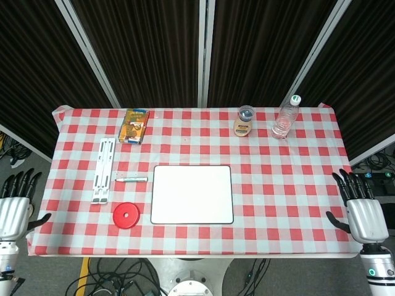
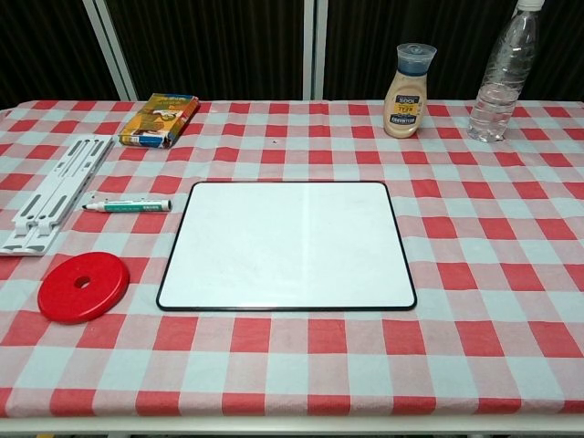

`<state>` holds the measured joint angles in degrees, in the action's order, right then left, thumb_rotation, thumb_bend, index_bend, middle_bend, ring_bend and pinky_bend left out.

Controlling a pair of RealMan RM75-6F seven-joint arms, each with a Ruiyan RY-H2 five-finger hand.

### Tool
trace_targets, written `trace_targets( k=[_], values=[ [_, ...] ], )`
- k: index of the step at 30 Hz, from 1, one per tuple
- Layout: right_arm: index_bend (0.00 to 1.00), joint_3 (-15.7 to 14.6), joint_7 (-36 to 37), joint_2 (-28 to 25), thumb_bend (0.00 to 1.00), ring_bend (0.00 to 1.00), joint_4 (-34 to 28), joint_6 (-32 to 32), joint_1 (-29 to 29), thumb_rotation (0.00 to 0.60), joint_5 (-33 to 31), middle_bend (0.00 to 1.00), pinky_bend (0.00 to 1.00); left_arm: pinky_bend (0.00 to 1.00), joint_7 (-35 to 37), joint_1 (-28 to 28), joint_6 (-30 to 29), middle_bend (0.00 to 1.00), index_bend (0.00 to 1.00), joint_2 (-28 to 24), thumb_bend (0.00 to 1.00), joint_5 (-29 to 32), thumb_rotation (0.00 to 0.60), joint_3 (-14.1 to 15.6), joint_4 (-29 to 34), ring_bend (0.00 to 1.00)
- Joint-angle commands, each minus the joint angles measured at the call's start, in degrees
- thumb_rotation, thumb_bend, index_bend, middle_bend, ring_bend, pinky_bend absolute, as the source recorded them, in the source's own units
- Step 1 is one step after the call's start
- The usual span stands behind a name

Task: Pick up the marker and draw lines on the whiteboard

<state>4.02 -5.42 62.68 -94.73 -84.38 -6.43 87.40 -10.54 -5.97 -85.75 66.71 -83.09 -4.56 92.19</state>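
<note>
A marker (image 1: 131, 179) (image 2: 128, 206) lies on the checked cloth just left of the whiteboard (image 1: 192, 194) (image 2: 286, 244), its tip pointing left. The board is blank and lies flat near the table's middle. My left hand (image 1: 13, 208) hangs off the table's left edge, fingers spread, holding nothing. Off the right edge my right hand (image 1: 363, 209) is likewise spread and empty. Neither hand shows in the chest view.
A white folding stand (image 1: 103, 169) (image 2: 50, 191) and a red disc (image 1: 126, 215) (image 2: 83, 286) lie left of the board. A yellow box (image 1: 134, 125) (image 2: 160, 119) sits at the back left; a sauce bottle (image 1: 244, 121) (image 2: 407, 78) and water bottle (image 1: 284, 117) (image 2: 501, 71) at the back right.
</note>
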Motion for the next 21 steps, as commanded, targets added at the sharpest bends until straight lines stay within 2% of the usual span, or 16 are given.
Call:
trace_targets(
  k=[1, 2, 4, 7, 9, 14, 18, 21],
  values=[
    [0.00, 0.23, 0.03, -0.14, 0.13, 0.00, 0.00, 0.30, -0.39, 0.600, 0.14, 0.04, 0.00, 0.22, -0.31, -4.31, 3.46, 0.16, 0.21, 0.00, 0.00, -0.93, 0.600, -2.64, -0.66, 0.14],
    [0.00, 0.33, -0.03, -0.22, 0.13, 0.00, -0.03, 0.42, -0.56, 0.600, 0.19, 0.04, 0.00, 0.26, -0.31, -5.72, 4.77, 0.18, 0.24, 0.12, 0.00, -1.00, 0.600, -3.35, -0.95, 0.17],
    [0.00, 0.47, -0.22, -0.40, 0.13, 0.00, -0.15, 0.74, -0.88, 0.600, 0.24, 0.04, 0.00, 0.46, -0.30, -9.17, 8.56, 0.25, 0.33, 0.49, 0.00, -0.70, 0.600, -4.81, -1.51, 0.31],
    [0.00, 0.68, -0.65, -0.63, 0.13, 0.00, -0.43, 1.19, -1.30, 0.600, 0.14, 0.04, 0.00, 0.73, -1.19, -15.07, 16.35, 0.33, 0.37, 1.65, 0.04, 0.84, 0.600, -6.52, -2.53, 0.49],
    [0.00, 0.73, -0.87, -0.68, 0.13, 0.00, -0.59, 1.42, -1.46, 0.600, -0.02, 0.04, 0.00, 0.83, -4.16, -19.12, 21.77, 0.36, 0.38, 3.16, 0.09, 2.23, 0.600, -7.16, -3.67, 0.59],
    [0.00, 0.73, -1.14, -0.74, 0.13, 0.00, -0.79, 2.01, -1.55, 0.600, -0.85, 0.04, 0.00, 0.90, -15.75, -27.42, 34.01, 0.39, 0.39, 7.63, 0.13, 11.04, 0.600, -7.96, -5.03, 0.69],
    [0.00, 0.69, -1.21, -0.74, 0.13, 0.00, -0.70, 2.46, -1.45, 0.600, -1.78, 0.04, 0.00, 0.93, -22.36, -31.60, 37.56, 0.40, 0.40, 12.54, 0.15, 19.06, 0.600, -8.33, -7.26, 0.73],
    [0.00, 0.68, -1.15, -0.76, 0.13, 0.00, -0.64, 2.79, -1.51, 0.600, -2.20, 0.04, 0.00, 0.94, -26.13, -33.90, 38.07, 0.41, 0.41, 16.13, 0.17, 24.62, 0.600, -8.25, -9.04, 0.75]
  ],
)
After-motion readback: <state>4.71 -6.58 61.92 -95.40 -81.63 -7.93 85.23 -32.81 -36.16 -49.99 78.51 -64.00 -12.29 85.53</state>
